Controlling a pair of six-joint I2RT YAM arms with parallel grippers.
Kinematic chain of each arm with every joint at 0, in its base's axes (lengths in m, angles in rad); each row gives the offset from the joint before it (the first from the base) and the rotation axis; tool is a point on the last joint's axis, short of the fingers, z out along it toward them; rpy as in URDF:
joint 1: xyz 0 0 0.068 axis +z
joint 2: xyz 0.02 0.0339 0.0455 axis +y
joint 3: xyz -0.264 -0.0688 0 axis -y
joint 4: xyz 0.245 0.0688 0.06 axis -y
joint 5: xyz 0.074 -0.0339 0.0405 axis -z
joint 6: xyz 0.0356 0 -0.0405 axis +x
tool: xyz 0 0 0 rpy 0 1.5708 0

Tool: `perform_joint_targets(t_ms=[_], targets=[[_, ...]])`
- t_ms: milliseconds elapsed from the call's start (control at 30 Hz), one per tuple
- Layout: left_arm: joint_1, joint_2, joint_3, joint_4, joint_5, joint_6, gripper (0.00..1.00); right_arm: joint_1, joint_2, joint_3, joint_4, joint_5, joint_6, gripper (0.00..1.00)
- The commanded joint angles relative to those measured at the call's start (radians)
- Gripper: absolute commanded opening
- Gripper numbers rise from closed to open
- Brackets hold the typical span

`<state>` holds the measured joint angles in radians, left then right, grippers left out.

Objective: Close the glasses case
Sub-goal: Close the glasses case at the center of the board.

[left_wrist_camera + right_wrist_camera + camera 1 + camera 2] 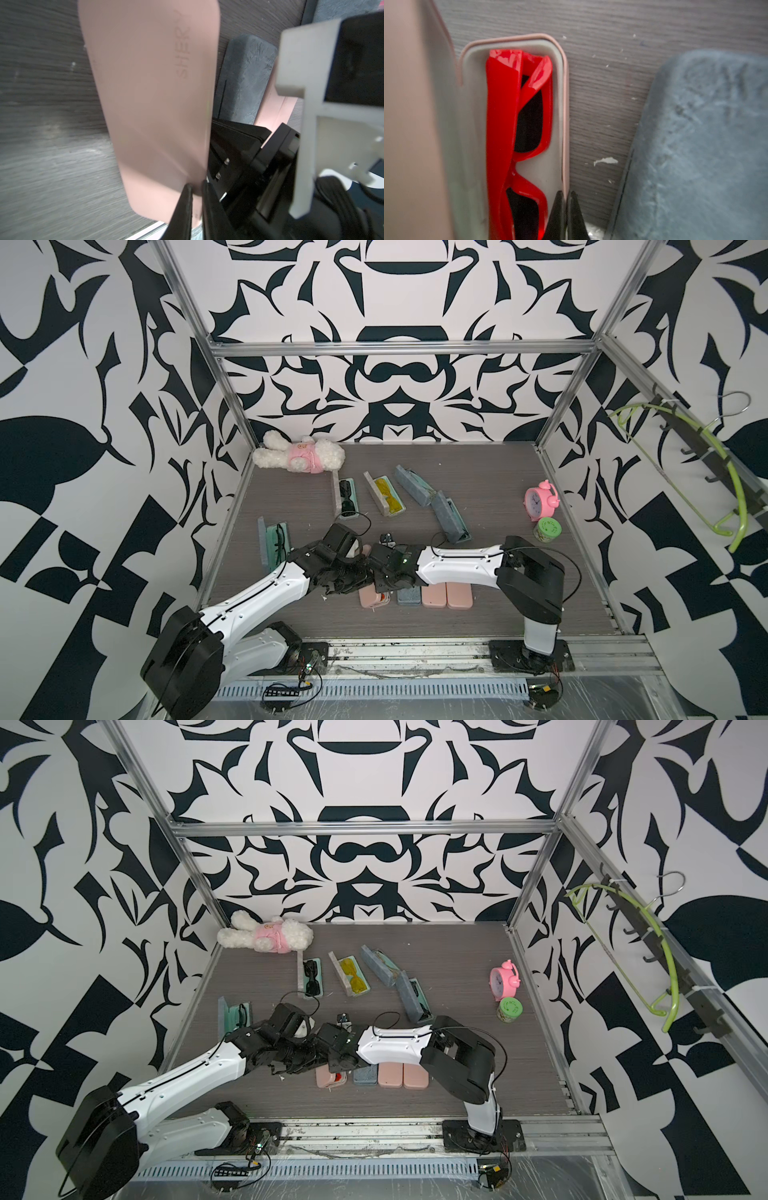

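The pink glasses case lies near the table's front, half under both wrists. It is open, with red sunglasses in its grey-lined base. Its lid stands raised and tilted over the base. My left gripper is shut on the lid's edge near a corner. My right gripper is shut on the base's long side wall, one finger inside and one outside. In both top views the two grippers meet over the case and hide most of it.
A closed grey case and two closed pink cases lie right beside it. Several open cases lie farther back, one at the left. A plush toy, pink clock and green jar sit round the edges.
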<state>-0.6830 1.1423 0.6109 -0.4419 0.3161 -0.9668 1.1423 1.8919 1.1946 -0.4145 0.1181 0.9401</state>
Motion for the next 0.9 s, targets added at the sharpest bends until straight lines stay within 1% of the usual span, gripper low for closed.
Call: perform_joint_targets(t_ms=[0, 233, 300, 367, 467, 533, 567, 667, 733, 833, 867], targets=[[-0.015, 0.059, -0.058, 0.009, -0.036, -0.011, 0.15, 0.03, -0.021, -0.012, 0.057, 0.029, 0.012, 0.02], [-0.015, 0.113, -0.067, 0.054, -0.015, -0.012, 0.15, 0.03, -0.039, -0.041, 0.088, 0.009, 0.004, 0.02], [-0.014, 0.093, -0.058, 0.036, -0.033, -0.015, 0.15, 0.031, -0.045, -0.048, 0.089, 0.01, 0.005, 0.02], [-0.01, 0.063, -0.044, 0.011, -0.054, -0.018, 0.19, 0.03, -0.052, -0.055, 0.086, 0.013, 0.004, 0.02], [0.013, 0.02, -0.024, -0.037, -0.067, -0.015, 0.29, 0.03, -0.057, -0.056, 0.077, 0.019, 0.0, 0.03], [0.044, -0.012, -0.011, -0.071, -0.075, -0.007, 0.42, 0.03, -0.057, -0.056, 0.075, 0.02, -0.001, 0.03], [0.064, -0.025, -0.005, -0.085, -0.074, 0.0, 0.46, 0.03, -0.057, -0.058, 0.075, 0.02, -0.001, 0.03], [0.128, -0.059, 0.015, -0.121, -0.073, 0.026, 0.67, 0.03, -0.059, -0.06, 0.08, 0.02, -0.004, 0.03], [0.159, -0.052, 0.029, -0.126, -0.058, 0.05, 0.81, 0.03, -0.058, -0.061, 0.085, 0.017, -0.009, 0.03], [0.168, -0.001, 0.049, -0.112, -0.025, 0.072, 0.91, 0.03, -0.059, -0.059, 0.095, 0.012, -0.019, 0.04], [0.168, 0.014, 0.053, -0.1, -0.015, 0.074, 0.93, 0.03, -0.06, -0.06, 0.099, 0.009, -0.022, 0.04]])
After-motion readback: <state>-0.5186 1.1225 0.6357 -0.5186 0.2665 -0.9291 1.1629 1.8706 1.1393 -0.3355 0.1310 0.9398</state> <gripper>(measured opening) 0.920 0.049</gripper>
